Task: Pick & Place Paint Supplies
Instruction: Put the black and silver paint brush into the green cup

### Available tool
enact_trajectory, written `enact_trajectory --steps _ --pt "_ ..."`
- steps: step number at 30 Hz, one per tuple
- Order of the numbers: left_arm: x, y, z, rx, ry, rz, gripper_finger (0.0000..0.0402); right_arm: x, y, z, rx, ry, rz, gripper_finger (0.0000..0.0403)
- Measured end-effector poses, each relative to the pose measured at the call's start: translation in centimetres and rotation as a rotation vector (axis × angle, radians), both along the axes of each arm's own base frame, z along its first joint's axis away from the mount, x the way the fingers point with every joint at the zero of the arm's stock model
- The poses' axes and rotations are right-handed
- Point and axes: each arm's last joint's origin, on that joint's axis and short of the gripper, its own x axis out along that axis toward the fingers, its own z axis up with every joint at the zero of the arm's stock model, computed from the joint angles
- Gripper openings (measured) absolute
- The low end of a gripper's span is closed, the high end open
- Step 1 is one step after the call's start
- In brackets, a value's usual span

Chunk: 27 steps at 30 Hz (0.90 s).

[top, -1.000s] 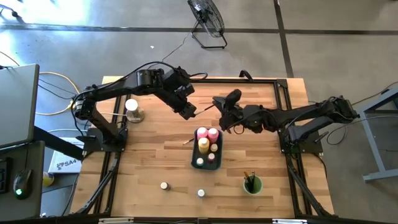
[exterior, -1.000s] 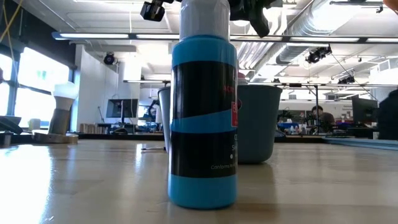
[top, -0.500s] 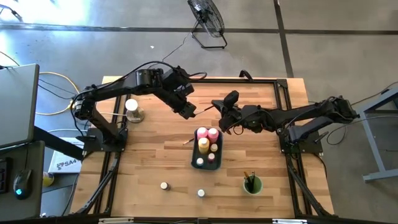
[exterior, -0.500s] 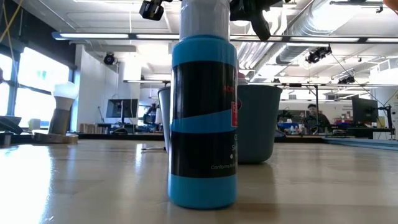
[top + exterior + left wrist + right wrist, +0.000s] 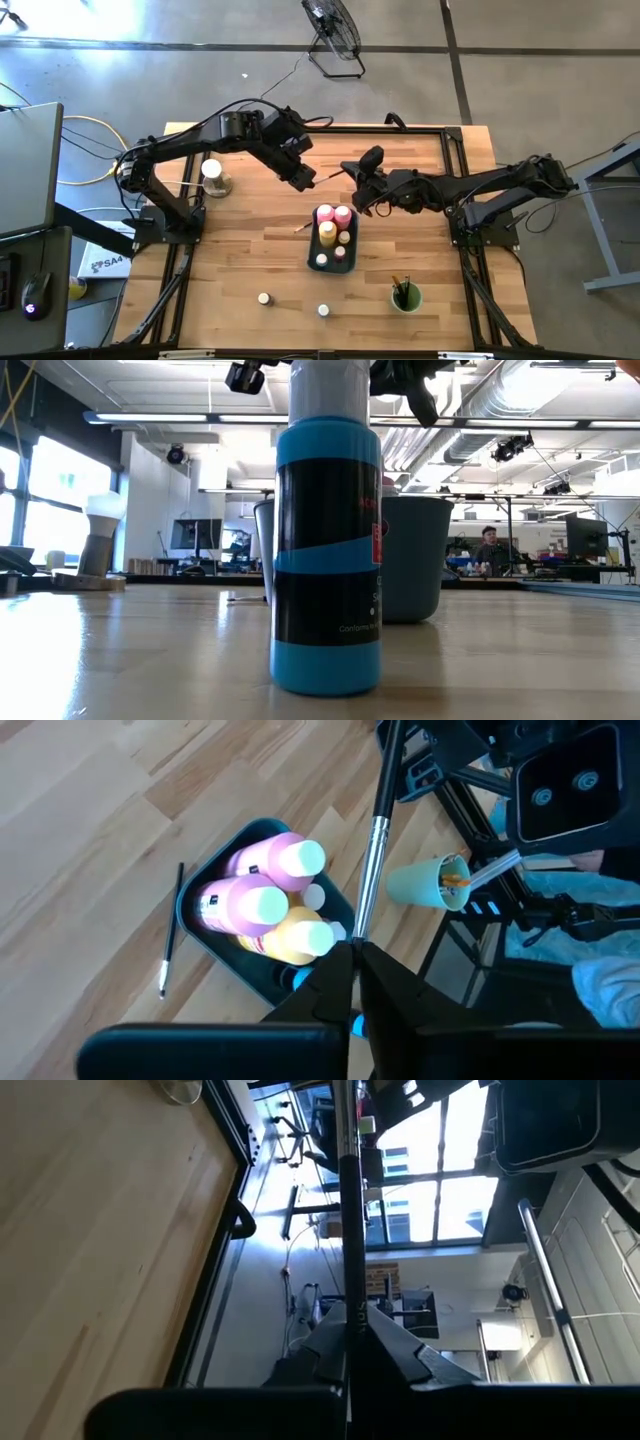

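Both tools gripped one paintbrush (image 5: 333, 173) above the surface, at 12 o'clock from the tray (image 5: 318, 243). The right tool (image 5: 358, 180) had just clenched onto it opposite the left tool (image 5: 308, 181), so a handover looked under way.

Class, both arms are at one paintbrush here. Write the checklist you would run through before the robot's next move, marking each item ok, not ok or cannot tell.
1. Right end effector shut on the paintbrush: ok, its wrist view shows the handle pinched.
2. Left end effector shut on the same paintbrush: ok, so both arms hold it.
3. Paintbrush clear of the table: ok, it is held in the air above it.
4. Green cup upright and reachable: ok, with brushes already standing in it.
5. Second brush put away: not ok, it lies on the table.
6. Two small jars put away: not ok, they stand loose on the table.
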Motion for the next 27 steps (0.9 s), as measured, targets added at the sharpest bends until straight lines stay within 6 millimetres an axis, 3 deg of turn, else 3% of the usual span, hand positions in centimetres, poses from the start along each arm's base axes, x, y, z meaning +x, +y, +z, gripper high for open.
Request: enact_trajectory --steps 16,27 --pt "0.4 0.2 0.5 -0.023 -0.093 -0.079 0.0144 -0.1 0.0 0.0 -0.014 0.022 0.004 0.0005" --pt "-0.9 3.5 1.0 -0.083 -0.151 -0.099 0.016 -0.3 0.9 -1.0 0.095 0.047 0.004 0.0005"
